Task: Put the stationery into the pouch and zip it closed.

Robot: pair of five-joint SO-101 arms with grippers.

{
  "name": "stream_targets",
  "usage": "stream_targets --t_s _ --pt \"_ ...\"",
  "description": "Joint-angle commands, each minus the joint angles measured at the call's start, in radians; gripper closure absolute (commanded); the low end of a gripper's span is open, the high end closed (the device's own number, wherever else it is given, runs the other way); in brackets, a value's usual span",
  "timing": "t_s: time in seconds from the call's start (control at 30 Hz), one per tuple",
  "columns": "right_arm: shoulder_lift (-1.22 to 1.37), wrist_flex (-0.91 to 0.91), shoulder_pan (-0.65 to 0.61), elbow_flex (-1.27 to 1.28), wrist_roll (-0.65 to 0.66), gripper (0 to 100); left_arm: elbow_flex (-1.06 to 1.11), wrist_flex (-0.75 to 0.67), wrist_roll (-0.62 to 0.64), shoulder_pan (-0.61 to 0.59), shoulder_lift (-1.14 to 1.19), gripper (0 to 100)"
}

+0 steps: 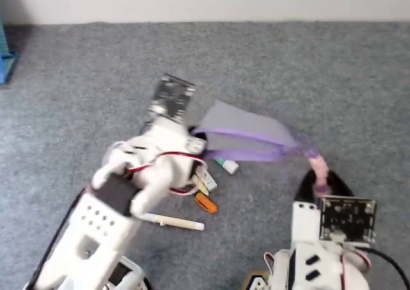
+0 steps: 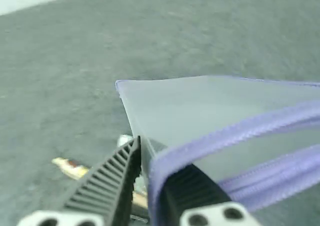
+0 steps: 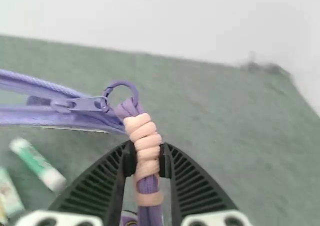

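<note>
- The pouch (image 1: 243, 127) is held up over the mid-tabletop (image 1: 307, 66), between the two arms. It is a flat sleeve of frosted, see-through plastic edged with a woven purple zip band.
- The tabletop is covered in a grey, felt-like nap.
- The left gripper (image 2: 150, 153) has black ribbed jaws pinched on the pouch's corner, and the purple band passes between them. In the left wrist view this corner is lifted and the plastic wall (image 2: 210, 111) is held clear of the surface.
- The right gripper (image 3: 146, 153) is clamped on the pull cord (image 3: 142, 136), a knotted braid of pink and purple. The cord hangs from a round ring on the metal zip slider (image 3: 82, 105), which sits at the pouch's end nearest that arm.
- From above, the cord (image 1: 318, 165) shows as a pink stub stretched from the pouch's tail to the right gripper (image 1: 318, 178).
- The stationery lies loose outside the pouch, beside the left gripper (image 1: 192, 139):
  - a round white stick with a green end (image 1: 226, 166), just beside the zip band
  - a yellow pen and a white-and-green block
  - a short orange piece (image 1: 206, 203)
  - a slim cream pen (image 1: 174, 222), nearest the arm bases
- The right wrist view shows the white stick's (image 3: 37, 165) rounded barrel up close. The orange piece and the pen are in the high view.
</note>
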Motion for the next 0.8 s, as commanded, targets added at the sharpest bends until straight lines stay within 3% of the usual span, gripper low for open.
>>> stream_targets --t_s 0.0,0.17,0.37,0.53,0.77 --pt "0.056 -0.133 -0.107 0.035 -0.072 99.1 -0.088 0.092 -0.006 -0.123 -0.112 99" --pt "0.246 -0.285 -0.294 0.035 -0.175 99.1 -0.133 0.226 -0.026 -0.284 -0.193 99" --pt "0.475 -0.51 -0.564 0.035 -0.192 99.1 -0.142 0.336 -0.078 -0.477 -0.324 99" --pt "0.644 -0.624 -0.671 0.035 -0.192 98.5 -0.068 0.404 -0.107 -0.611 -0.422 99" --pt "0.75 -0.57 -0.722 -0.041 -0.273 74.2 0.105 0.404 -0.098 -0.706 -0.543 99"
